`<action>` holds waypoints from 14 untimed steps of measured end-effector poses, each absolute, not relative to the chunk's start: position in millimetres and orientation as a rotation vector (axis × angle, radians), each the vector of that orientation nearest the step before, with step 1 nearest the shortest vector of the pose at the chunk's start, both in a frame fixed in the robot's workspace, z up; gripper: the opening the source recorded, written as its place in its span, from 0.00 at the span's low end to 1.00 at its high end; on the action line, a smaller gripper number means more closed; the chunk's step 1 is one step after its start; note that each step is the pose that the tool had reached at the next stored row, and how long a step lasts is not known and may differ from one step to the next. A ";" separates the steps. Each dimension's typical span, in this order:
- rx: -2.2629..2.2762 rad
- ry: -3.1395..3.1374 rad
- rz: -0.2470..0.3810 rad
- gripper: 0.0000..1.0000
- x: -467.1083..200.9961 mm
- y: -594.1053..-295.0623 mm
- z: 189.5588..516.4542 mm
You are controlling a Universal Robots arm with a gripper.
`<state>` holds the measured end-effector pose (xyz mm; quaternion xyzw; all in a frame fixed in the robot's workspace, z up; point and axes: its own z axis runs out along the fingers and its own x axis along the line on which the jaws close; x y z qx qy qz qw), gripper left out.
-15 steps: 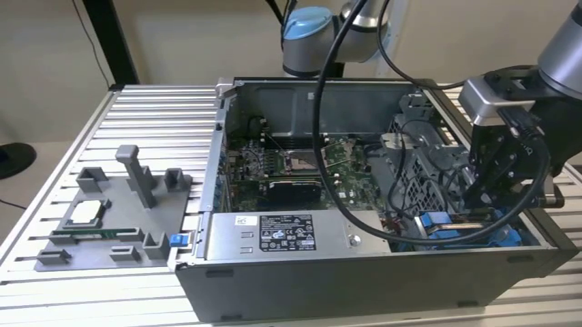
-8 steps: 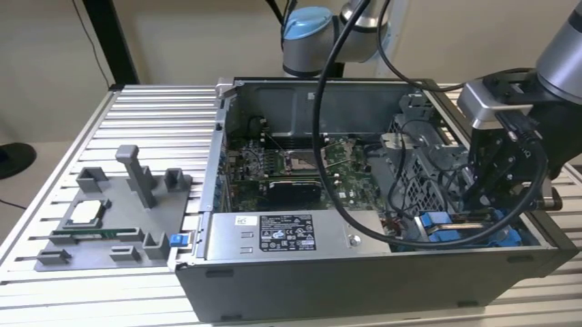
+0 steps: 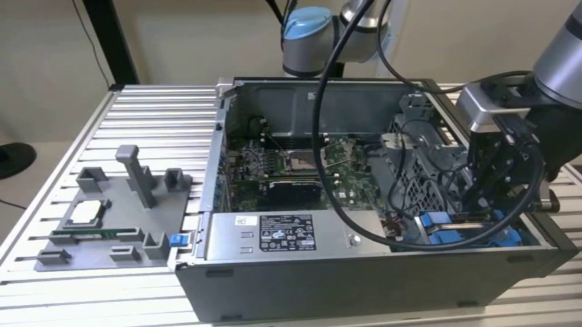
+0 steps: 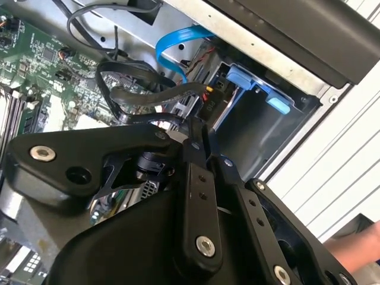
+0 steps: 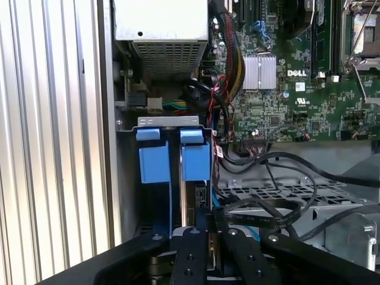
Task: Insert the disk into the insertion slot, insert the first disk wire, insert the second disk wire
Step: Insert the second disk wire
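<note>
First wrist view: jaws [image 5: 205, 249] pressed together over upright, edge-on disk [image 5: 189, 196] inside insertion slot [image 5: 160, 122].

- The arm [image 3: 555, 61] enters from the upper part of the exterior view's right, with its grey link angled downward.
- The wrist block [image 3: 495, 102] sits below that link and carries the black gripper assembly, which points down.
- The gripper [image 3: 482, 204] is at its lowest visible point in the exterior view, with dark cables looped around it.
- In both wrist views, the black finger links [image 4: 199, 196] lie close together, side by side.
- A person's hand [image 4: 359, 249] appears at a corner of the second wrist view.
</note>
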<state>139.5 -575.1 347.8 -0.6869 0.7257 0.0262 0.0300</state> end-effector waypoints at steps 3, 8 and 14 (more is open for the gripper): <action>-2.118 2.237 0.081 0.00 139.5 -575.2 346.8; -2.118 2.237 0.081 0.00 139.5 -575.3 345.2; -2.118 2.237 0.081 0.00 139.5 -575.4 343.5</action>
